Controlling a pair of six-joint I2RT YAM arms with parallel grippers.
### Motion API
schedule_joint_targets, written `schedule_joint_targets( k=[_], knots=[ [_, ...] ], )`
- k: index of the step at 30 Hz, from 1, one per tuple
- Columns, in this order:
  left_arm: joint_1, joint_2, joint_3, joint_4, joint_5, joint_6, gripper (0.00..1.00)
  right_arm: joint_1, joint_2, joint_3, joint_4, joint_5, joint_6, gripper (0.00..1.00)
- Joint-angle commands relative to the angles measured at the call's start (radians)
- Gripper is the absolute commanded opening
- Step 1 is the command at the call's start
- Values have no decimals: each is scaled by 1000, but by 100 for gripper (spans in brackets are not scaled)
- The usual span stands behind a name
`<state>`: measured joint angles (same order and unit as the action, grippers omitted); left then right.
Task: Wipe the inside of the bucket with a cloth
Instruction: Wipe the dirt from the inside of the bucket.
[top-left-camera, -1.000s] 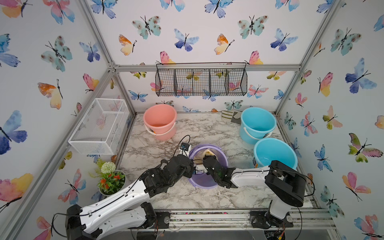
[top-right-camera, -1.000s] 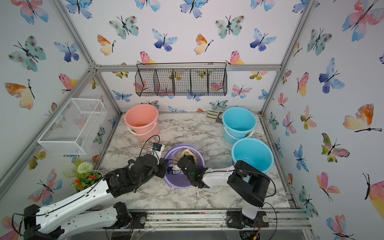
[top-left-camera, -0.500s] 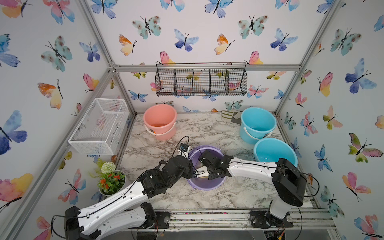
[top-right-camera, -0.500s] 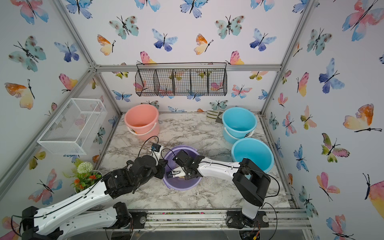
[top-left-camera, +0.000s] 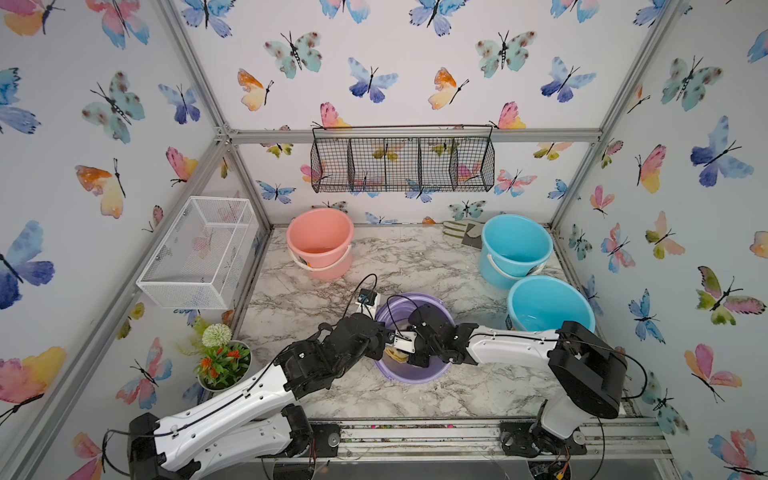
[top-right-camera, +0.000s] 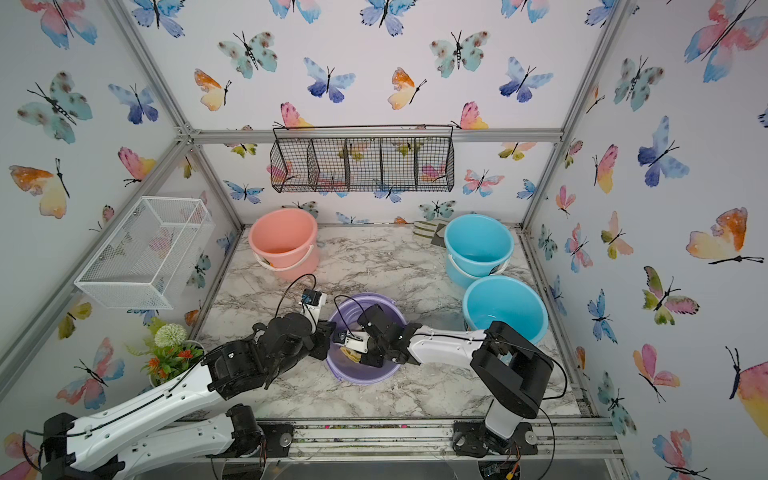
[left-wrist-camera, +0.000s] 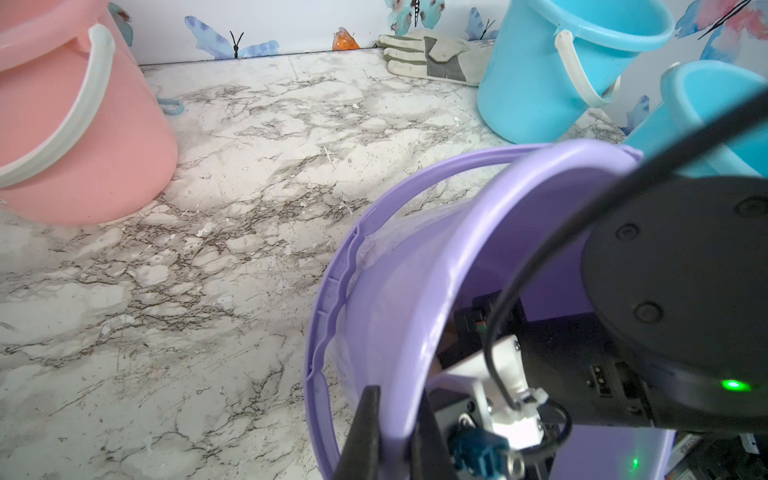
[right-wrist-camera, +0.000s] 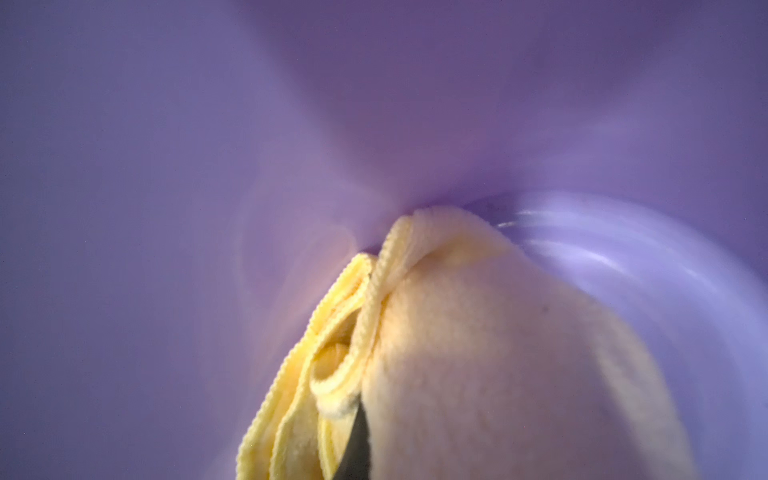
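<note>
Item: purple bucket (top-left-camera: 409, 376), standing on the marble bench (top-left-camera: 415, 262) just toward 6 o'clock of centre in both top views. Contents: pale yellow cloth (right-wrist-camera: 478, 332), bunched and folded, pressed into the bend where the bucket's inner wall meets its floor, on the 7 o'clock side of the interior; a small patch of it shows in a top view (top-right-camera: 349, 354). Left tool (left-wrist-camera: 395, 436): jaws clamped on the bucket's rim at its 9 o'clock side, one finger outside the wall and one inside. Right tool (right-wrist-camera: 359, 436): reaching down into the bucket from 3 o'clock, closed on the cloth, with only a dark sliver of one finger showing between the folds. Other stock on the bench: pink bucket (top-left-camera: 320, 237) at 11 o'clock; blue bucket (top-left-camera: 498, 274) at 1 o'clock; second blue bucket (top-left-camera: 548, 303) at 3 o'clock, just beside the first; grey work glove (top-left-camera: 461, 232) lying flat at the back edge near 1 o'clock. Off the bench edge at 8 o'clock: potted plant (top-left-camera: 220, 357).
</note>
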<state>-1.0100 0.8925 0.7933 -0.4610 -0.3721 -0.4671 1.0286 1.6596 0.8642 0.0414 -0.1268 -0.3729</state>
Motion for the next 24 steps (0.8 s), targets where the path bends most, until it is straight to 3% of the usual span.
schedule_joint_targets(
  k=[1, 9, 14, 19, 24],
  knots=[
    [0, -15, -6, 50, -26, -46, 0, 8, -15, -59, 215, 25, 302, 2],
    [-1, -12, -16, 67, -12, -67, 0, 8, -3, -148, 548, 111, 499, 2],
    [0, 1, -13, 62, -2, -80, 0, 8, 19, -217, 788, 211, 546, 2],
    [-1, 4, -7, 56, 9, -85, 0, 20, 51, -233, 894, 427, 481, 2],
    [-1, 5, 21, 28, -3, -85, 0, 25, 102, -159, 783, 631, 329, 2]
  ],
)
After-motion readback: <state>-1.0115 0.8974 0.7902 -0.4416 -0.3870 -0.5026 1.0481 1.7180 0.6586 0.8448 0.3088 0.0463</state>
